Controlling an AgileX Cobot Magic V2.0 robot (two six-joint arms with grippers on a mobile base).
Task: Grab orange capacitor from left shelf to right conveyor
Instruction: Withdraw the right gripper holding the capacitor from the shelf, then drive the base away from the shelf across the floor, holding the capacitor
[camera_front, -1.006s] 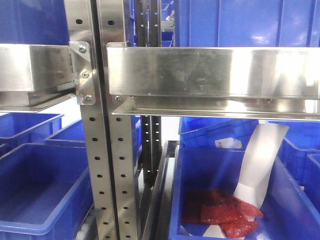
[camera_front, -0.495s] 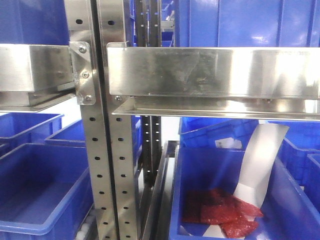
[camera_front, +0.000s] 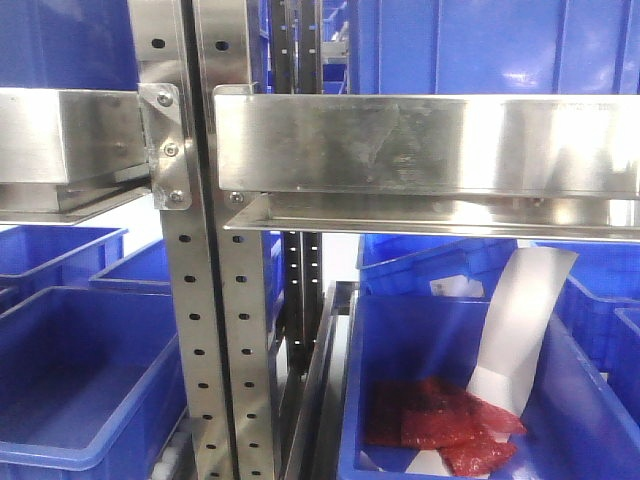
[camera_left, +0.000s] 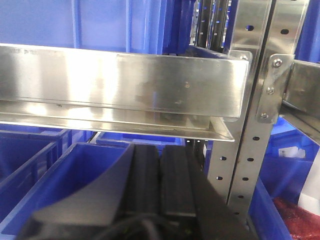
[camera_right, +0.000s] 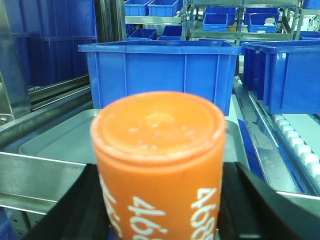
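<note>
The orange capacitor (camera_right: 157, 150) stands upright in the right gripper (camera_right: 161, 215), nearest the right wrist camera, with white digits printed on its side. The jaws pinch it from both flanks, so you may judge the pick from the shelf as done. Transfer to the conveyor and release remain. Just beyond the capacitor lies a grey metal tray (camera_right: 55, 142), and behind the tray stands a blue bin (camera_right: 160, 70). To the right, white conveyor rollers (camera_right: 295, 142) run away from you, with a second blue bin (camera_right: 287, 75) above them. Treat both bins and the steel rail (camera_right: 40, 175) at lower left as obstructions on any path to the rollers. More bins sit on racks in the far background. The left gripper (camera_left: 160, 180) carries nothing. Its jaws are pressed together, and it sits above a blue shelf bin (camera_left: 75, 165), below a steel shelf rail (camera_left: 120, 80) and beside a perforated upright (camera_left: 250, 130). In the front view, a bin holds red packets (camera_front: 440, 425) and a white paper strip (camera_front: 520, 320). No capacitor is visible there.
</note>
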